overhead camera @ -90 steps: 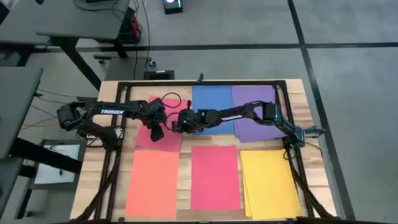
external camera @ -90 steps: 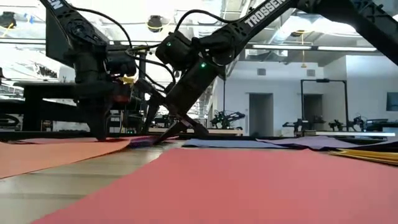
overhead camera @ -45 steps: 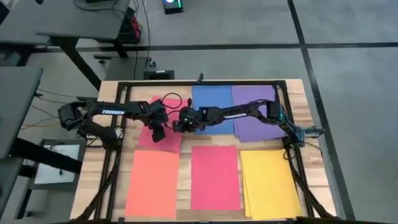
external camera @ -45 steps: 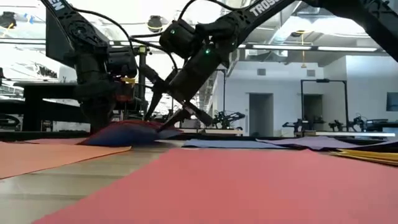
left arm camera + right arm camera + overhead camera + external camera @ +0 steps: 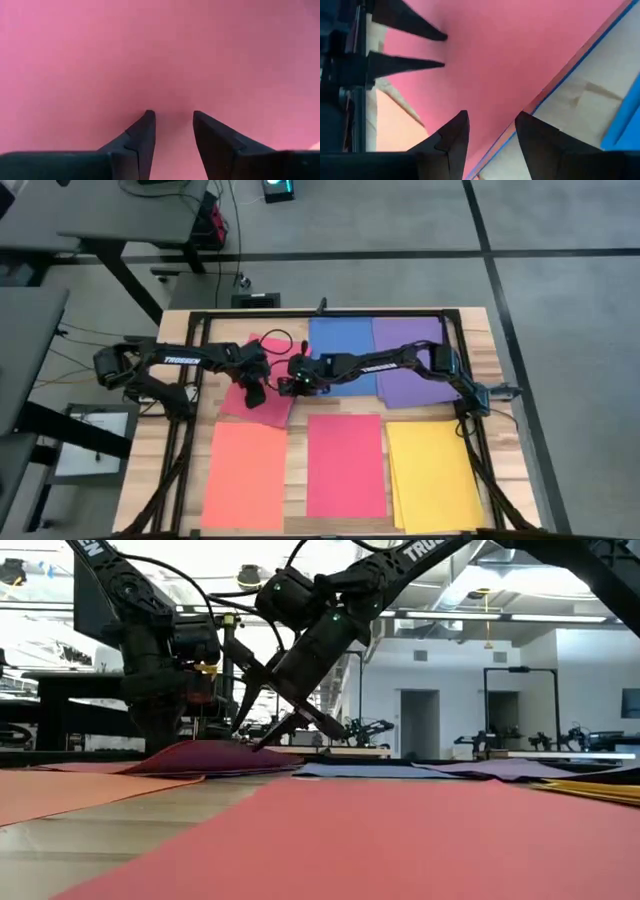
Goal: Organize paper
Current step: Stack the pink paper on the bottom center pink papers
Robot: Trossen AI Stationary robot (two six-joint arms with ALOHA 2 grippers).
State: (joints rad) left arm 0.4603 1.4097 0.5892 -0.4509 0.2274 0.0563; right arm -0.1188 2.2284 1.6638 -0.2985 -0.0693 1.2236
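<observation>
Your left gripper (image 5: pixel 252 393) and right gripper (image 5: pixel 283 387), both open, meet over the pink sheet (image 5: pixel 258 402) near the worktop's (image 5: pixel 478 330) far left. It bulges, with blue paper (image 5: pixel 559 82) beneath; close carelessly and you crease it or lift both.

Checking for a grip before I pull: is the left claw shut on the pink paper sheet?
No: the left claw stands open, both tips pressing down on the pink paper sheet.
</observation>
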